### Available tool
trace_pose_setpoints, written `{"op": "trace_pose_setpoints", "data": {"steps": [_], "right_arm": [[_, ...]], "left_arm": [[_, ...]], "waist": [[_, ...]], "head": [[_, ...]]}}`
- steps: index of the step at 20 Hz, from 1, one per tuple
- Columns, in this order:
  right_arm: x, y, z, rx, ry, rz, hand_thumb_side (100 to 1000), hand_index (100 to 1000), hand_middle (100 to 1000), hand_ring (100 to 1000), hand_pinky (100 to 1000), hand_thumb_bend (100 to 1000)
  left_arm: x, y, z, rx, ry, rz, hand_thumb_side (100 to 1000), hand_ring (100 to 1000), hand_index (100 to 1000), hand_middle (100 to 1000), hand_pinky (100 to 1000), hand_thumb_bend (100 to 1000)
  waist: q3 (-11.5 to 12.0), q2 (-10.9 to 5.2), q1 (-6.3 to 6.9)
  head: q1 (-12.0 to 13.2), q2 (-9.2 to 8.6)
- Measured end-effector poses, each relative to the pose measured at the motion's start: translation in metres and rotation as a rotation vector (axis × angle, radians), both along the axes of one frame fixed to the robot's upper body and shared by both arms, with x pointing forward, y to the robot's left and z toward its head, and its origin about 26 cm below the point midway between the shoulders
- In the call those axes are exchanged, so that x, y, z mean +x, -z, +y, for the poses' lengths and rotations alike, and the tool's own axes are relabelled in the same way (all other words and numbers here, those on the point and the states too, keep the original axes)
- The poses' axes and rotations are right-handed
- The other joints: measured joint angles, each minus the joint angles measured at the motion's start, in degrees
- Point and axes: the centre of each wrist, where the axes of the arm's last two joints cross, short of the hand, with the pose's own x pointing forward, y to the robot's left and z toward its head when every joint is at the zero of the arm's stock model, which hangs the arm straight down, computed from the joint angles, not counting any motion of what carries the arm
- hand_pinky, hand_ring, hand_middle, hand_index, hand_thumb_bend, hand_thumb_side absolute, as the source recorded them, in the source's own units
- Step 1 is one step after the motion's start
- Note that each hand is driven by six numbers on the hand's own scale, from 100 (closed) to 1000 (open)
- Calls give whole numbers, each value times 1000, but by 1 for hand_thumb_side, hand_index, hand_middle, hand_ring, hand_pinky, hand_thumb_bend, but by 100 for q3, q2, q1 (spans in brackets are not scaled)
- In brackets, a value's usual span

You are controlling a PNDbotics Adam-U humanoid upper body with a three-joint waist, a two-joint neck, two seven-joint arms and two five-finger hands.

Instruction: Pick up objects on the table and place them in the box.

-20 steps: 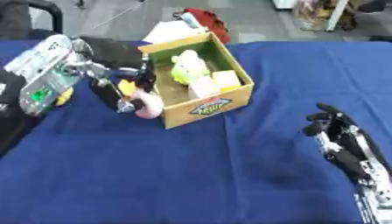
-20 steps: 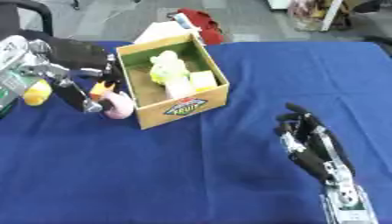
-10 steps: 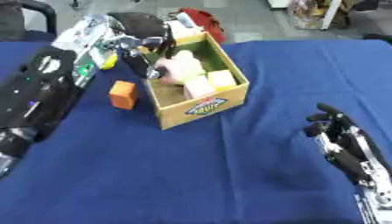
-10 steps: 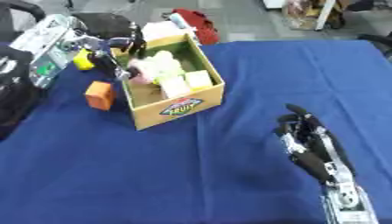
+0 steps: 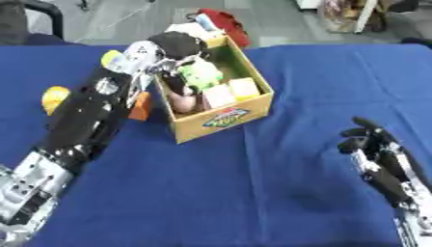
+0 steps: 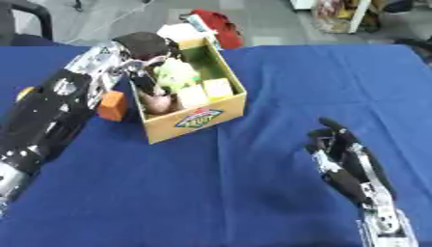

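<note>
A cardboard box [image 5: 221, 120] stands on the blue table. It holds a green toy [image 5: 199, 75], pale blocks [image 5: 231, 91] and a pink object [image 5: 181, 102]. My left arm stretches in from the lower left. Its hand [image 5: 172, 48] hangs over the box's left rear corner, with dark fingers [image 6: 143, 85] curled down onto the pink object inside. An orange block [image 5: 139, 107] lies just outside the box's left wall. A yellow object [image 5: 55, 96] sits further left. My right hand [image 5: 377, 158] rests open at the lower right, fingers up.
A red item [image 5: 224, 21] and a white one [image 5: 187, 30] lie behind the box at the table's far edge. Another yellow-green thing [image 5: 111, 58] shows behind my left forearm. Blue cloth [image 5: 253, 193] spreads in front of the box.
My left hand lifted the pink object from beside the box, carried it over the wall and lowered it inside. The orange block came into full view by the box. My right hand stayed still.
</note>
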Motion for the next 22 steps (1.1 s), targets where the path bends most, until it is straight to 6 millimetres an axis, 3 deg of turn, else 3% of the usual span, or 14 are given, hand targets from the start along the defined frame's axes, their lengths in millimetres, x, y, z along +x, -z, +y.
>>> {"op": "trace_pose_setpoints", "data": {"steps": [5,9,16,22], "right_arm": [[0,0,-2,1,6,-1,382,900,672,626,652,100],[0,0,-3,-2,8,-2,383,900,672,626,652,100],[0,0,-3,-3,8,-1,382,900,672,626,653,100],[0,0,-3,-3,7,0,382,901,672,626,653,100]], "left_arm": [[-21,-40,45,-21,-47,46,229,751,901,783,810,407],[-30,-51,75,-42,-149,141,231,750,893,778,804,447],[-22,-20,103,-7,-296,379,298,759,891,785,807,540],[-17,-3,107,17,-308,468,300,763,896,792,811,563]], "waist": [[115,0,0],[139,0,0],[122,0,0],[122,0,0]], "head": [[-60,0],[-94,0],[-100,2],[-100,2]]}}
